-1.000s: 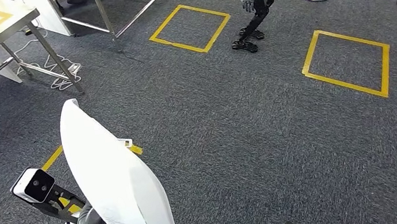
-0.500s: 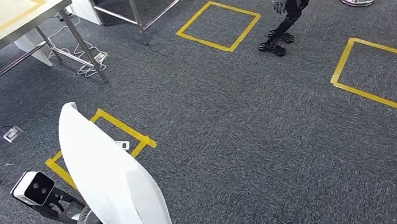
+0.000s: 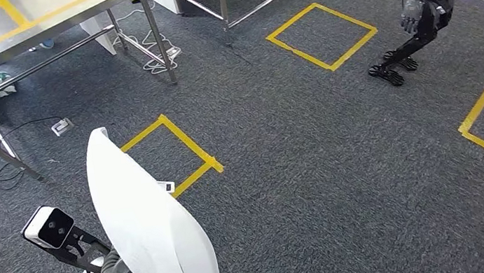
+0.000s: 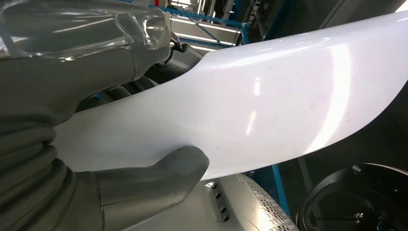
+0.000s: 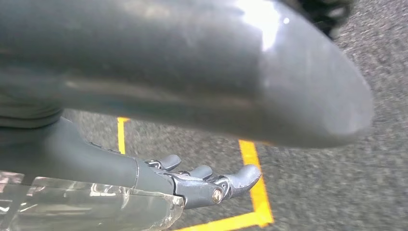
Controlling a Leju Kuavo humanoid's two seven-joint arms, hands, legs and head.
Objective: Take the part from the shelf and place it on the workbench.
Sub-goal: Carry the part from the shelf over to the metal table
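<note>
The robot's left hand (image 4: 120, 187) grips the white curved part (image 3: 149, 233), upright at seven o'clock; the right hand (image 5: 202, 185) hangs with fingers apart, holding nothing. A yellow floor square (image 3: 187, 144) lies beyond, the steel workbench (image 3: 20, 28) at eleven o'clock.

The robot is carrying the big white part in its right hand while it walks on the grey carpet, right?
Not quite: the left hand holds the big white part, as the left wrist view shows. The grey carpet is right.
</note>
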